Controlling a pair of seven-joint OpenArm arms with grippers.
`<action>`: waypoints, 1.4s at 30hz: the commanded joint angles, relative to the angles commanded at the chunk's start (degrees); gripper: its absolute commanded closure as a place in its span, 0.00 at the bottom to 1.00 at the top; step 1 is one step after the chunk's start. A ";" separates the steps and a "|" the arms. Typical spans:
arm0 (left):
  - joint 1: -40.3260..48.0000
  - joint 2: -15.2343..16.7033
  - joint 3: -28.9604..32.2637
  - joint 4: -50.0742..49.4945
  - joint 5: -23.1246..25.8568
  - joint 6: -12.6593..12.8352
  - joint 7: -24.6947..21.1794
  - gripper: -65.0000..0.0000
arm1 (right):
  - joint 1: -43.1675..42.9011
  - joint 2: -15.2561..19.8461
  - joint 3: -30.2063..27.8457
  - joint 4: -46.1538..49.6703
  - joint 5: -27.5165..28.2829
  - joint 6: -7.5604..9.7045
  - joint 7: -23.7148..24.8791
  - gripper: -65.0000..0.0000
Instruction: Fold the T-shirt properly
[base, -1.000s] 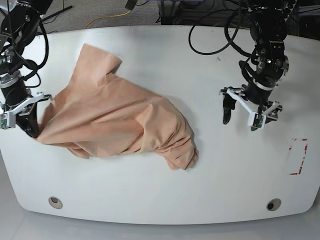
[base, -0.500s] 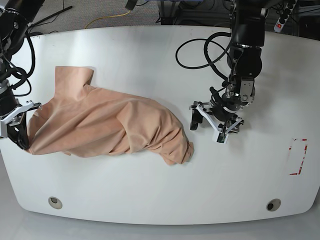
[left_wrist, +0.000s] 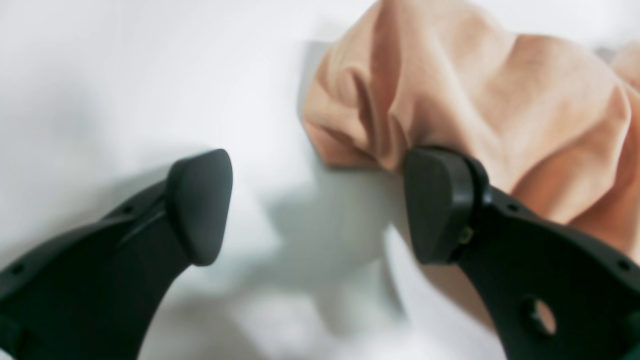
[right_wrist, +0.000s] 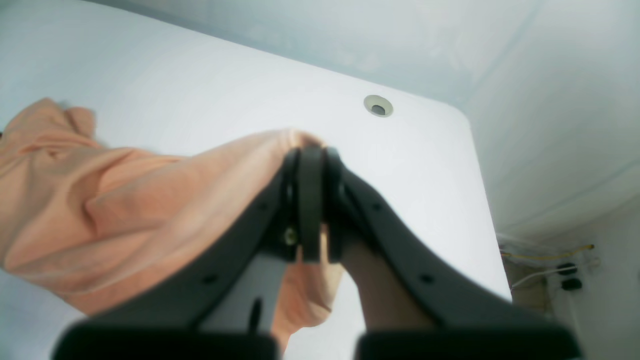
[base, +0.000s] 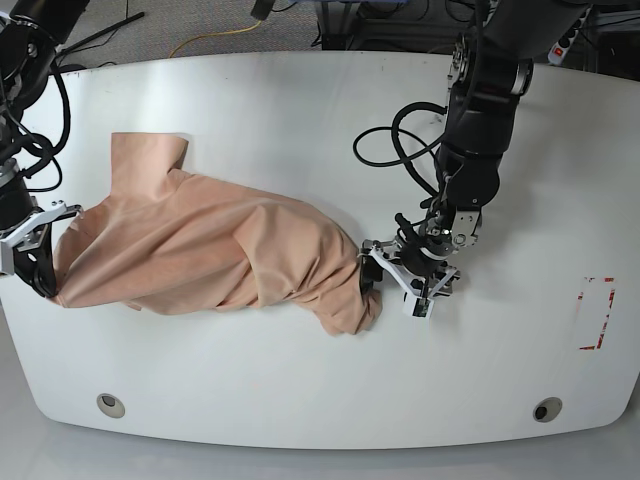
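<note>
The peach T-shirt (base: 210, 255) lies crumpled across the left half of the white table (base: 300, 390), one sleeve-like flap pointing to the back left. My right gripper (base: 35, 268) is at the shirt's left end, shut on its edge. In the right wrist view the closed fingers (right_wrist: 310, 200) pinch a fold of the T-shirt (right_wrist: 125, 200). My left gripper (base: 392, 288) stands open at the bunched right end. In the left wrist view one fingertip (left_wrist: 440, 200) touches the T-shirt (left_wrist: 475, 95), the other rests over bare table, and nothing lies between them.
A red-outlined rectangle (base: 597, 312) is marked at the table's right side. Two round holes (base: 111, 404) (base: 546, 409) sit near the front edge. Black cables (base: 400, 140) loop beside the left arm at the back.
My left gripper has come in from the right and lowered to the shirt's bunched right end. The right gripper pulled the shirt leftward a second ago and has since held still.
</note>
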 joint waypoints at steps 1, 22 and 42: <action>0.00 0.09 0.53 -0.44 0.00 0.18 -0.09 0.22 | 0.00 0.00 0.00 0.00 0.00 0.00 0.00 1.00; 0.53 4.92 5.89 -1.67 -0.09 2.11 -1.85 0.97 | -0.44 -1.23 -0.26 -0.09 0.00 0.00 0.00 1.00; 24.70 -14.77 -2.02 48.00 -0.44 2.11 14.95 0.98 | -0.53 -3.78 -0.53 -0.09 0.00 0.00 -0.18 1.00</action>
